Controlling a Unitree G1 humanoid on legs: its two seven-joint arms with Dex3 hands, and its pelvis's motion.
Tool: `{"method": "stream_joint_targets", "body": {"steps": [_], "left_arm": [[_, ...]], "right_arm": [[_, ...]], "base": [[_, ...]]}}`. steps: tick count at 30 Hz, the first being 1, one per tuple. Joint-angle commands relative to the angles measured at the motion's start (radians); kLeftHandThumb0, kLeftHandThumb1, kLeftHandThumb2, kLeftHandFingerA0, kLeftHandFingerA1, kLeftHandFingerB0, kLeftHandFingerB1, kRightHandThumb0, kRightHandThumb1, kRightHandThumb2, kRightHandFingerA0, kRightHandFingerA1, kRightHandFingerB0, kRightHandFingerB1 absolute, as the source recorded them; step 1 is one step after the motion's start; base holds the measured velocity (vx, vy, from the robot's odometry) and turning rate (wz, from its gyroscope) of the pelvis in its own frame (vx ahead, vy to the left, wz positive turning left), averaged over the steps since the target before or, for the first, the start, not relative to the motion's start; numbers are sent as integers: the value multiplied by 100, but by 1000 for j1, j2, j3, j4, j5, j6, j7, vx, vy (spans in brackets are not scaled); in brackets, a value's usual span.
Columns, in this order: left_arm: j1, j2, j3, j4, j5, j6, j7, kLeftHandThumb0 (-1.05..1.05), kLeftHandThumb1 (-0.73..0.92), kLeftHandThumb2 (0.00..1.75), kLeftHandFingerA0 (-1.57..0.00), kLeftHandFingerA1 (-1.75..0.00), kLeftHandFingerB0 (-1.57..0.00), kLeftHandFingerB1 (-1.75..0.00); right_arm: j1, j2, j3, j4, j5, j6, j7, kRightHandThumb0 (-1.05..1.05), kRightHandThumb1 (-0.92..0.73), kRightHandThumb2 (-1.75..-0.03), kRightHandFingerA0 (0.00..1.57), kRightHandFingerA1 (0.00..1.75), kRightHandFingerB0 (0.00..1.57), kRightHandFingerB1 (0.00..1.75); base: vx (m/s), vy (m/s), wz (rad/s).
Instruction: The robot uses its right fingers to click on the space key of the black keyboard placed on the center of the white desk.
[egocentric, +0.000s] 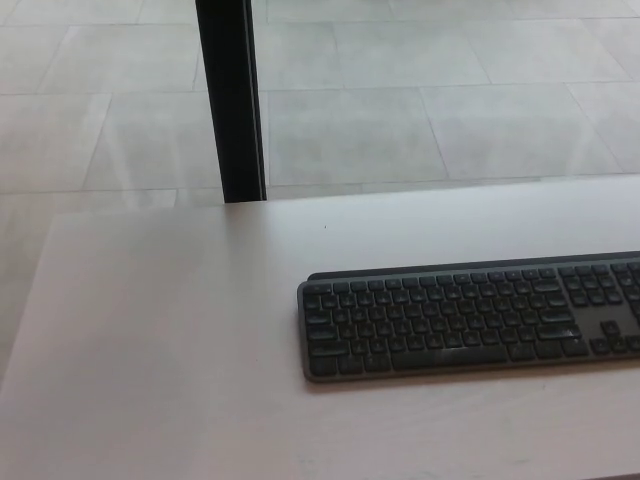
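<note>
A black keyboard (470, 318) lies flat on a white desk (180, 340), running off the picture's right edge, about midway between the desk's front and back edges. Neither robot hand is visible, so their state cannot be told. The space key (442, 357), a long bar in the keyboard's front row, likely needs only a light, straight-down tap; the rigid board should stay put.

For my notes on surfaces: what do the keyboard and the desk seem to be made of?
Keyboard: probably matte plastic keys in a dark grey frame; the frame could be plastic or metal. It shows dull, even tone without glare.
Desk: seems a pale laminate or painted board with a satin finish; faint streaks show and it looks softly bright, not mirror-like.
</note>
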Motion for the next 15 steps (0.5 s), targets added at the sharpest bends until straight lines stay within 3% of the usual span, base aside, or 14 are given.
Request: {"method": "stream_joint_targets", "body": {"steps": [1,2,3,4,5,7,8,11,14,15], "left_arm": [[-32,39,93,61,-106,-59,59,-44,47,53,-101,-98,-74,-57],[-32,38,95,62,-104,-62,60,-45,47,55,-99,-93,-75,-57],[-34,40,97,67,-101,-65,58,-43,47,54,-100,-95,-77,-58],[-36,38,99,64,-103,-67,62,-44,48,54,-100,-94,-76,-58],[-39,35,117,64,-125,-65,45,-41,48,54,-99,-102,-74,-60],[-37,38,95,67,-98,-64,71,-47,47,54,-100,-96,-76,-57],[-37,38,95,72,-101,-65,75,-47,45,54,-101,-93,-77,-57],[-35,41,92,78,-107,-72,61,-45,47,54,-102,-99,-78,-58],[-35,41,84,77,-108,-76,66,-48,46,54,-99,-93,-79,-57],[-37,39,89,76,-117,-80,61,-44,47,53,-99,-101,-78,-59]], "right_arm": [[-20,-27,-103,-26,107,-14,-89,-15,-65,-59,59,101,48,40],[-21,-31,-106,-17,105,-13,-84,-15,-64,-59,56,114,47,40],[-23,-28,-115,-21,113,-7,-80,-16,-65,-59,58,116,47,40],[-24,-31,-115,-17,110,-6,-80,-15,-64,-59,66,93,47,40],[-24,-33,-114,-13,108,-10,-81,-15,-64,-58,68,88,47,40],[-24,-34,-112,-12,112,-11,-79,-14,-64,-59,66,94,47,40],[-20,-31,-114,-27,120,-1,-79,-15,-64,-59,72,60,46,40],[-20,-36,-111,-20,122,5,-91,-17,-65,-58,70,52,49,41],[-18,-41,-109,-10,130,2,-90,-18,-65,-58,69,50,48,41],[-18,-42,-118,-1,141,1,-95,-16,-64,-58,74,80,49,41]], "base": [[0,0,0],[0,0,0],[0,0,0],[0,0,0],[0,0,0],[0,0,0],[0,0,0],[0,0,0],[0,0,0],[0,0,0]]}}
